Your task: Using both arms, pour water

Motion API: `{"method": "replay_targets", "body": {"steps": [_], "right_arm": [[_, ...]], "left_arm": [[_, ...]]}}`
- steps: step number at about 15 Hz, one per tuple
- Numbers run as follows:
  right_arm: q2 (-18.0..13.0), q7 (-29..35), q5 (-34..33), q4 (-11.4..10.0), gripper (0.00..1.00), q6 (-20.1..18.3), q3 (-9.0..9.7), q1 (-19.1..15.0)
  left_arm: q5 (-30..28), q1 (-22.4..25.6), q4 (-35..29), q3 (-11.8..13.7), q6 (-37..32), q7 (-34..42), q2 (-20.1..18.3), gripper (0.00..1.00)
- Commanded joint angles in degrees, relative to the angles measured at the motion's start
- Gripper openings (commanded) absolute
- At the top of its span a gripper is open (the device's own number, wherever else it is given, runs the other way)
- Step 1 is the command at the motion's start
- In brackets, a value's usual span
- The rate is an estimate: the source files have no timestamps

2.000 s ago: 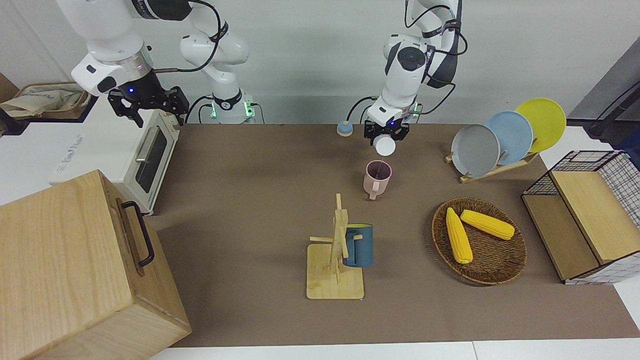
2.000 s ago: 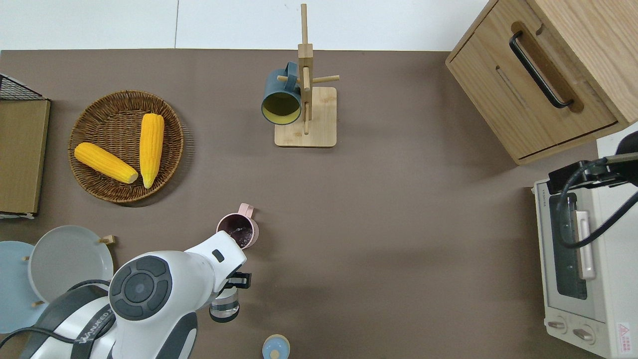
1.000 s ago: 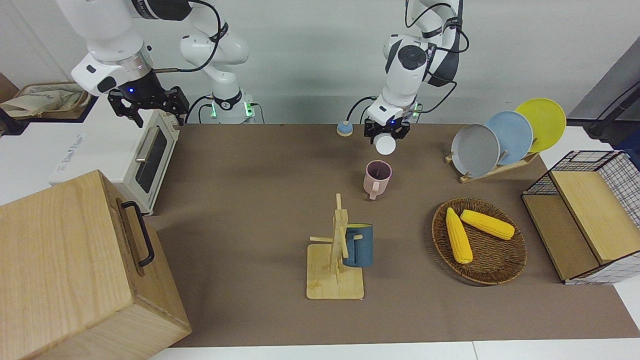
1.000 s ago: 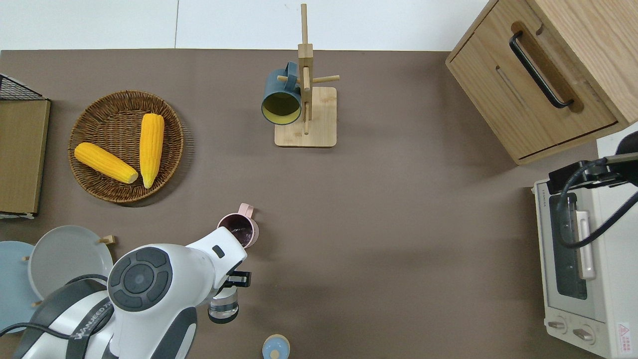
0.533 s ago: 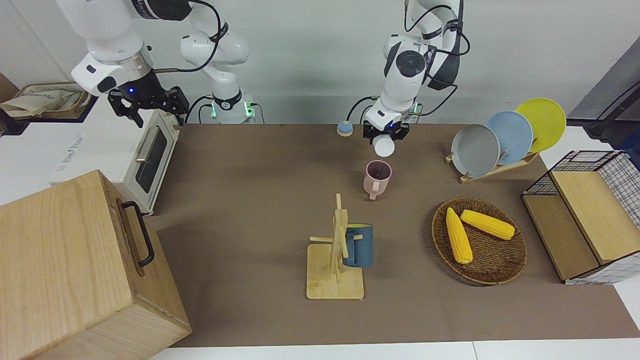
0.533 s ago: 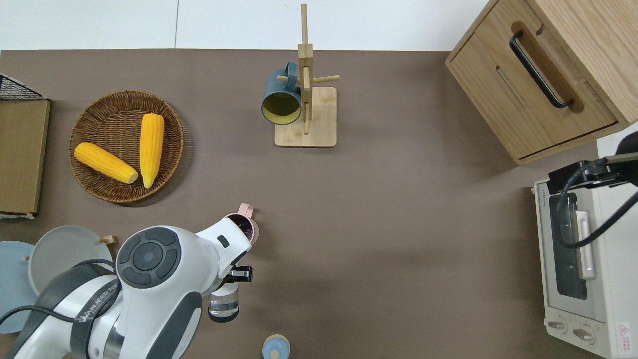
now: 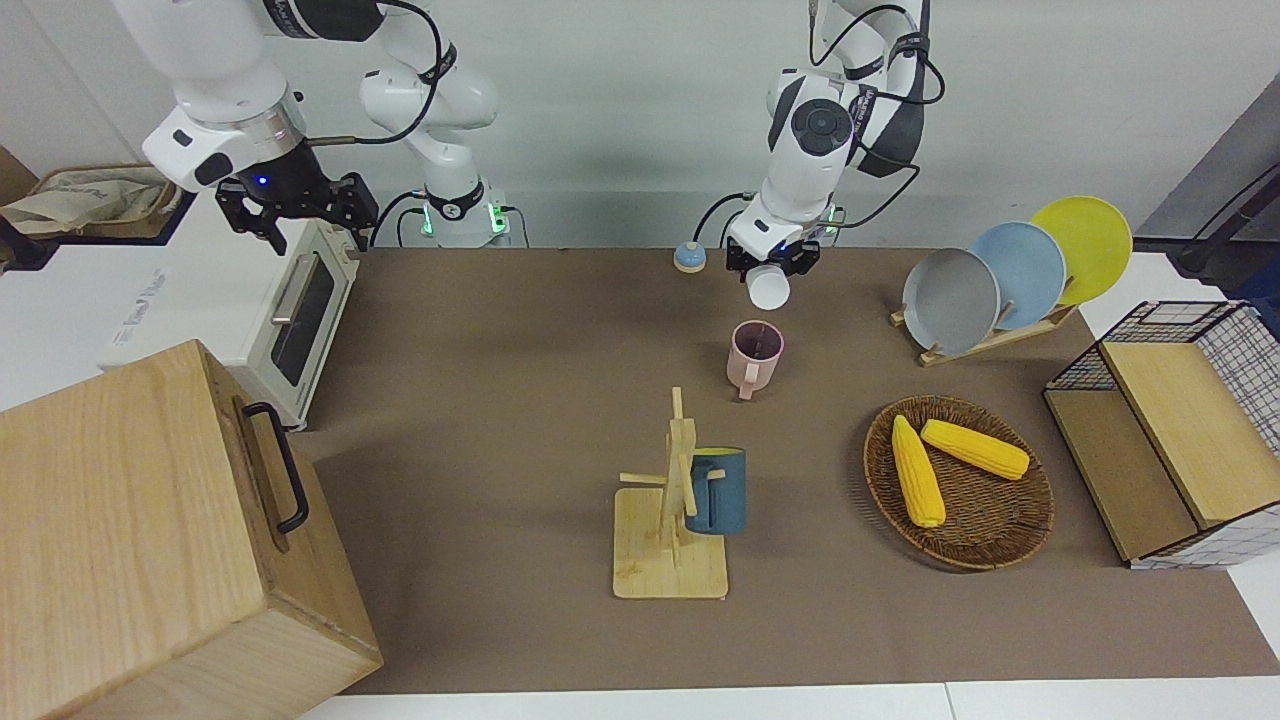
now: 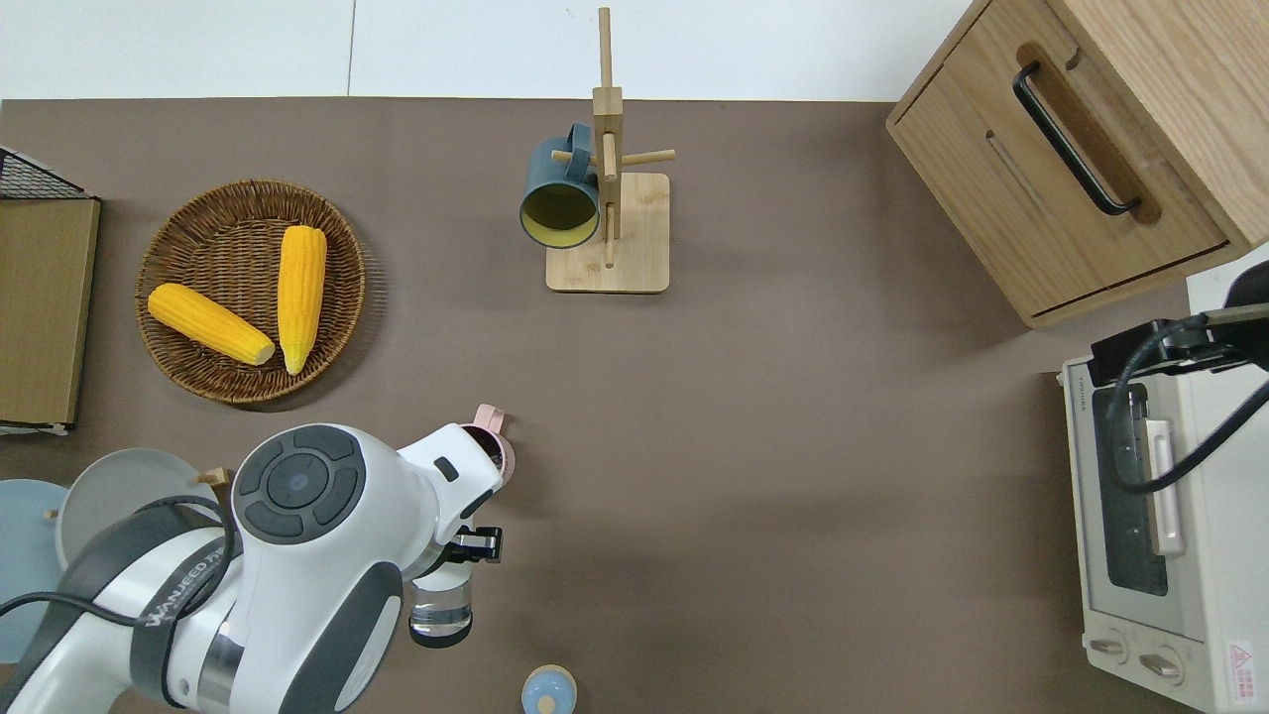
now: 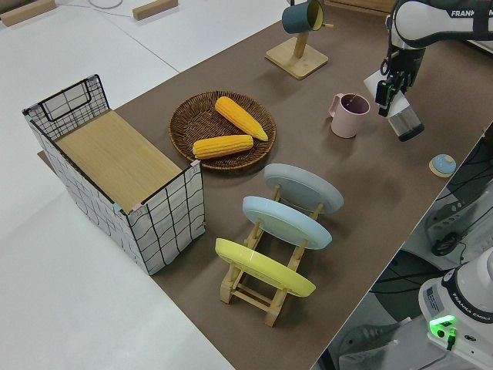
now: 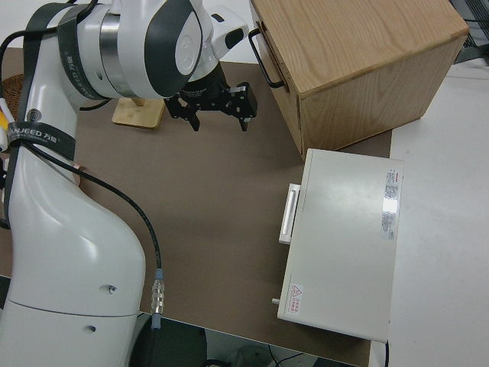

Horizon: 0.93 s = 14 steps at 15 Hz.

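My left gripper (image 7: pixel 770 262) is shut on a clear water bottle (image 7: pixel 769 288) and holds it tilted over the table, just on the robots' side of a pink mug (image 7: pixel 755 355). The overhead view shows the bottle (image 8: pixel 441 615) sticking out from under the left wrist, and the mug (image 8: pixel 493 446) is half hidden by the arm. In the left side view the gripper (image 9: pixel 393 89) grips the bottle (image 9: pixel 404 122) beside the mug (image 9: pixel 348 114). I see no stream of water. A small blue bottle cap (image 7: pixel 688 258) lies near the robots. My right gripper (image 7: pixel 295 215) is open and parked.
A wooden mug tree (image 7: pixel 672 520) with a blue mug (image 7: pixel 718 490) stands mid-table. A wicker basket (image 7: pixel 985 530) holds two corn cobs. A plate rack (image 7: pixel 1000 280), a wire basket (image 7: pixel 1180 420), a toaster oven (image 7: pixel 300 310) and a wooden cabinet (image 7: pixel 150 520) line the table's ends.
The thin stream of water that ran into the mug half a second ago is gone. The left arm's elbow has swung a little toward the mug. The right arm has not moved.
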Motion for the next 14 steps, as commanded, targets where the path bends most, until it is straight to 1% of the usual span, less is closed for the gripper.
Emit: {"method": "replay_targets", "body": {"steps": [1,14], "right_arm": [[-1.1,-1.3,0.2,-1.1,0.992,0.2,0.24,-0.5],[-1.1,-1.3,0.2,-1.1,0.992,0.2,0.24,-0.5]], "left_arm": [[0.4,-0.2,2.2,0.4,-3.0,-0.9,0.4,0.0],[-0.2,-0.4,2.1,0.5,-3.2,-1.1,-0.2,0.0]]}}
